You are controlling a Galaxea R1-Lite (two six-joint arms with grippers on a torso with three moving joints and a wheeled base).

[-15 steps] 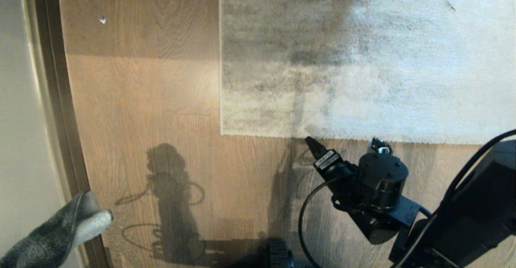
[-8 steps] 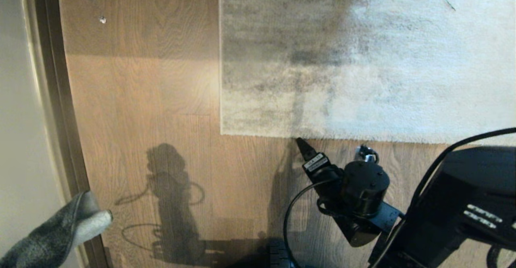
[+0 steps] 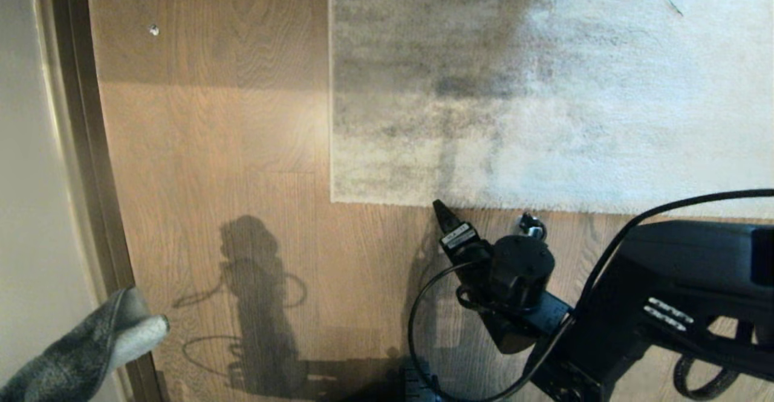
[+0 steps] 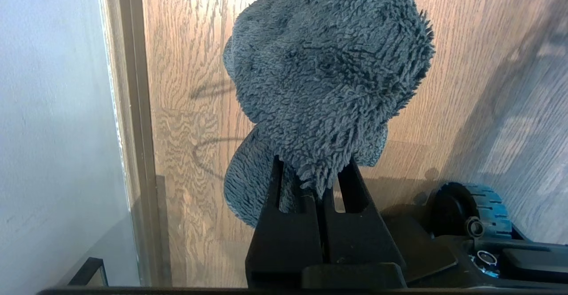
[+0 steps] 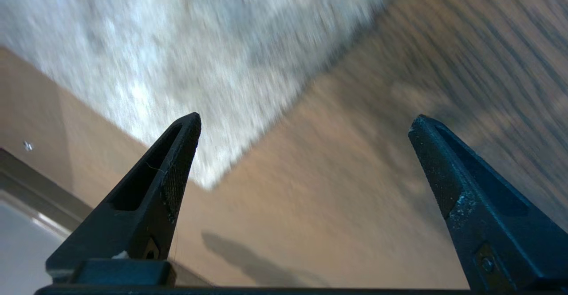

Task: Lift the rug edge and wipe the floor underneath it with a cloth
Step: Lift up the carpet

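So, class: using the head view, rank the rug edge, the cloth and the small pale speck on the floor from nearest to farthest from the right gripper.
1. The rug edge: just ahead of the open right gripper, near side of the rug.
2. The cloth: far to the left, low by the wall, held in the shut left gripper.
3. The small pale speck: far upper left on the floor.

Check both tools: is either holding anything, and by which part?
Left tool pinches the cloth by a bunched fold. Right tool is open and empty.
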